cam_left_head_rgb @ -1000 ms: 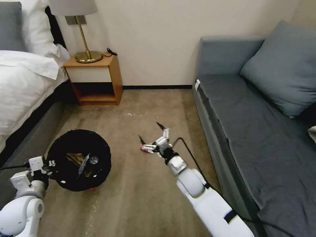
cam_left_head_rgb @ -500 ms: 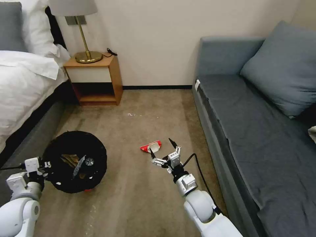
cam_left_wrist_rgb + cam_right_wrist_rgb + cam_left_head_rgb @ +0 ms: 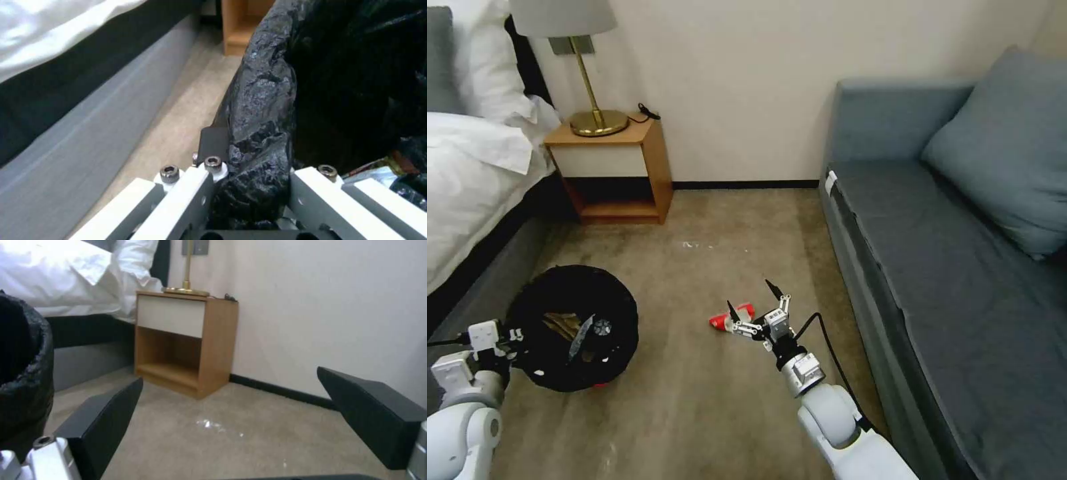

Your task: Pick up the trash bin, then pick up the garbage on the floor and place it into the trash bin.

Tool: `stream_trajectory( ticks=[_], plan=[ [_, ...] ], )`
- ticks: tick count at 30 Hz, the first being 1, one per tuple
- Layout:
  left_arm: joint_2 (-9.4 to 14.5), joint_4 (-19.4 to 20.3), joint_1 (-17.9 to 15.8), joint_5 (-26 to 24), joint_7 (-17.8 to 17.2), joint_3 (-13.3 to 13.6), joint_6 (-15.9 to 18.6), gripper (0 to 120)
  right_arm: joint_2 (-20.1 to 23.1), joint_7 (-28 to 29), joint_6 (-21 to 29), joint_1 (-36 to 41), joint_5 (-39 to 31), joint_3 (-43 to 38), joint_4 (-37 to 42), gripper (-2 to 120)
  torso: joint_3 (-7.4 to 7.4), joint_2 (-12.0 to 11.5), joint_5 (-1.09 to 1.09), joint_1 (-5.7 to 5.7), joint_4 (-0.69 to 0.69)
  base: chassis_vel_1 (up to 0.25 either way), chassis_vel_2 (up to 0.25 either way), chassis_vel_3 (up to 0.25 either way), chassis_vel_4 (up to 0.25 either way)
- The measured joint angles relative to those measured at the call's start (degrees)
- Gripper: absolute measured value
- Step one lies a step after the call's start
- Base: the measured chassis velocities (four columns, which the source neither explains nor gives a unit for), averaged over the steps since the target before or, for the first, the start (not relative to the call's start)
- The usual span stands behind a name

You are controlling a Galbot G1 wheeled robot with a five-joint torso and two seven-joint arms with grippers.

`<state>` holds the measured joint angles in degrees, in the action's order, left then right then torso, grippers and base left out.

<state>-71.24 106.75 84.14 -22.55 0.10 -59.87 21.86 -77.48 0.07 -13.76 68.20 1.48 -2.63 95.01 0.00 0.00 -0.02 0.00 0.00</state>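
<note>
Our left hand (image 3: 512, 335) grips the trash bin (image 3: 570, 327) rim; our right hand (image 3: 754, 301), spread wide, hovers just beside the red-white wrapper (image 3: 725, 318), right of the bin.

— How was the left arm placed?
— Low at the robot's left side, its left gripper (image 3: 512, 335) clamped shut on the trash bin's (image 3: 570, 327) bag-lined rim.
— And the right arm?
— Stretched forward and down, the right gripper (image 3: 754, 303) near the carpet with its black fingers (image 3: 106, 421) spread wide, holding nothing.
</note>
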Motion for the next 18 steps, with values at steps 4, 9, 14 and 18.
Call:
stream_trajectory(
  ticks=[4,9,14,18],
  plan=[
    [0.10,-0.39,-0.43,0.00,0.04,0.31,-0.03,4,0.02,-0.09,0.00,-0.90,0.01,0.20,-0.80,100,0.00,0.00,0.01,0.00,-0.01,-0.275,0.273,0.280,-0.302],
    [0.41,-0.96,-0.84,0.00,0.08,0.59,-0.03,4,0.64,-1.01,0.19,-3.11,0.08,1.41,-3.40,100,0.02,-0.01,0.01,0.01,-0.05,-0.280,0.267,0.280,-0.274],
    [0.61,-1.05,-0.98,0.05,0.09,0.68,-0.04,4,2.76,-2.01,2.86,-6.51,-0.74,4.16,-6.34,100,0.02,0.00,0.02,0.00,-0.01,-0.160,0.156,0.145,-0.163],
    [0.64,-1.04,-1.03,0.08,0.10,0.70,-0.04,4,6.08,-4.93,11.85,-9.99,-4.20,7.97,-7.72,100,0.00,0.00,0.02,0.01,0.00,0.014,-0.013,-0.014,0.010]
  ],
)
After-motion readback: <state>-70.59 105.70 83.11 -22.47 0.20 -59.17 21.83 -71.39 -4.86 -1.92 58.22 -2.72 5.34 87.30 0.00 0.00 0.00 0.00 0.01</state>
